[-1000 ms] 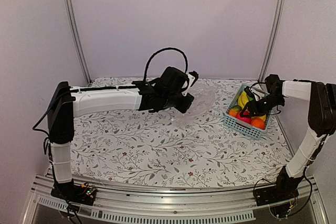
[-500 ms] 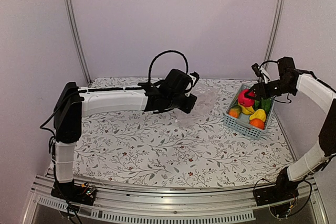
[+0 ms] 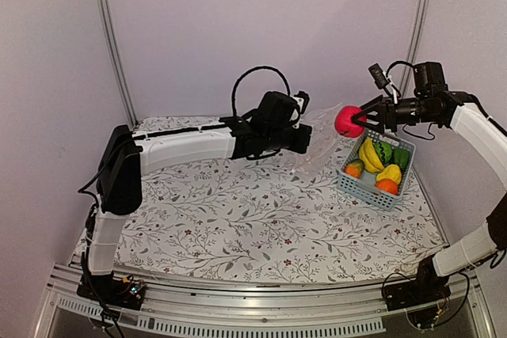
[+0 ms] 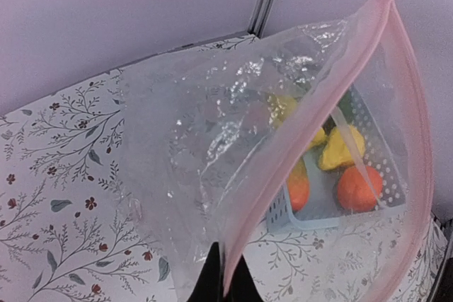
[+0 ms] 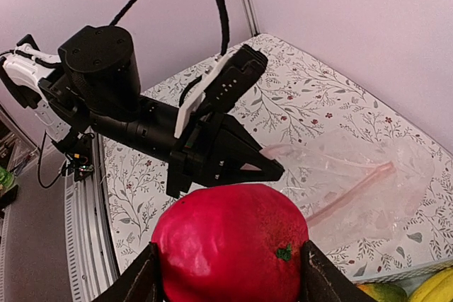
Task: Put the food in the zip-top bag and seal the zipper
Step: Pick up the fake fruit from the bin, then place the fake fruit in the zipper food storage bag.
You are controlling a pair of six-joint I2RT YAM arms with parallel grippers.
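Note:
My left gripper (image 3: 303,139) is shut on the pink mouth edge of the clear zip-top bag (image 3: 317,148) and holds it up off the table. In the left wrist view the bag (image 4: 212,139) hangs with its mouth gaping, the pink zipper strip (image 4: 311,132) running up from my gripper (image 4: 225,284). My right gripper (image 3: 354,120) is shut on a red toy fruit (image 3: 345,119) and holds it in the air just right of the bag. The red fruit (image 5: 230,242) fills the right wrist view between my fingers. Bananas, an orange and green pieces lie in the basket (image 3: 372,187).
The light-blue slotted basket stands at the back right of the flowered tablecloth (image 3: 238,219), under my right arm. Metal frame posts (image 3: 109,37) rise at the back corners. The left arm (image 5: 141,125) stretches across the right wrist view above the bag.
My right gripper has lifted the red fruit out of the basket and carried it up and left toward the bag. My left gripper has moved the bag's mouth to the right.

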